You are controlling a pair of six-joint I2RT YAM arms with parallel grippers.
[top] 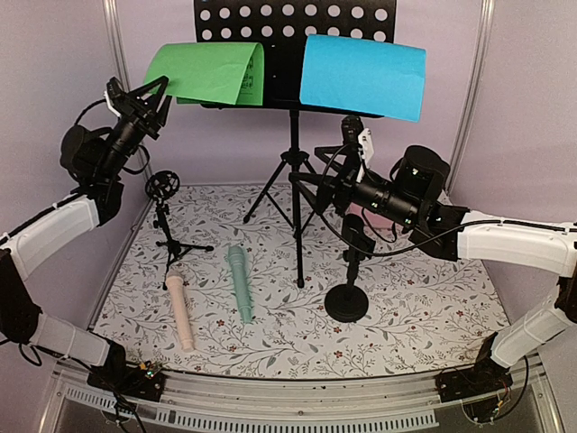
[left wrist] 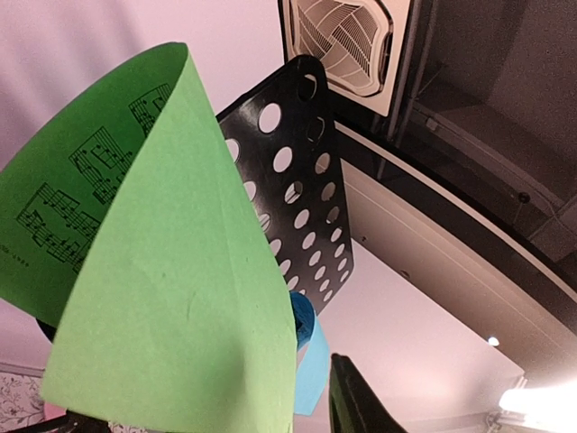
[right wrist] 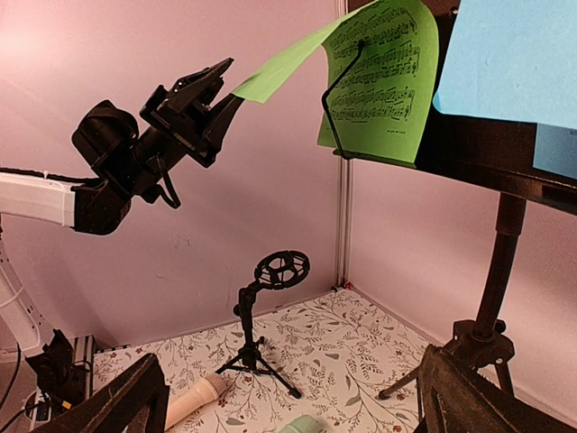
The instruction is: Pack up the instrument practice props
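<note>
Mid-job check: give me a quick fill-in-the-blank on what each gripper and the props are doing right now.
1. The left gripper is closing its jaws on the ____ sheet's edge.
2. The right gripper has its jaws ____, holding nothing.
3. The ____ sheet rests on the black rack, touched by neither gripper.
4. On the floral mat, the ____ microphone lies nearer the left arm's base than the mint microphone.
Missing words: green; open; blue; pink.

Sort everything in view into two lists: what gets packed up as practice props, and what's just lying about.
To pack:
black music rack
green music sheet
blue music sheet
mint toy microphone
pink toy microphone
tripod mic support
round-base mic support

Just there:
floral table cover
ceiling vent
</note>
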